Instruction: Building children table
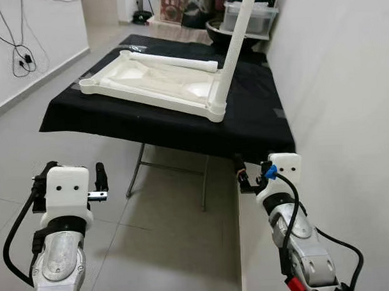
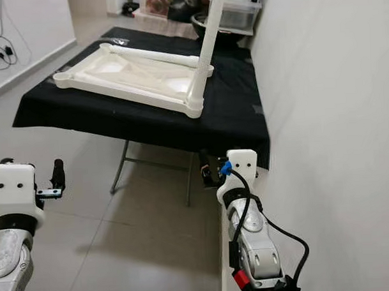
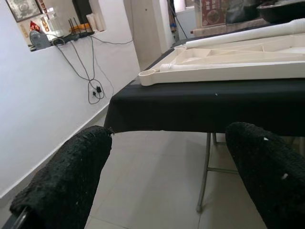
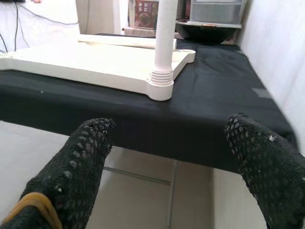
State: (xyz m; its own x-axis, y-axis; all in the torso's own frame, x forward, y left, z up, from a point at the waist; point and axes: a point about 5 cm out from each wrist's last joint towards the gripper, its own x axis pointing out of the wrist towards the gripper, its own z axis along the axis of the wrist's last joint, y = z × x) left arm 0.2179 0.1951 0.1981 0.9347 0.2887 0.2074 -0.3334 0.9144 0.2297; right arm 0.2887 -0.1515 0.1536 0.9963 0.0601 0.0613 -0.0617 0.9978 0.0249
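Floor tiles, pale grey and glossy, run from under the robot toward a doorway at the back of the room. White walls close in on both sides, the right one hard against the work surface, and black cables hang down the left wall. A folding table draped in black cloth stands along the right wall, its metal legs showing beneath the hem. On the cloth lies the white children's tabletop, underside up, with one white leg screwed upright into its near right corner socket and a loose white leg lying flat along the far edge. Storage boxes and a dark bowl sit beyond the table's far end.

Both arms are held low in front of the table, short of its edge. The left gripper has its black fingers spread wide and holds nothing. The right gripper is likewise spread wide and empty, pointing at the upright leg.
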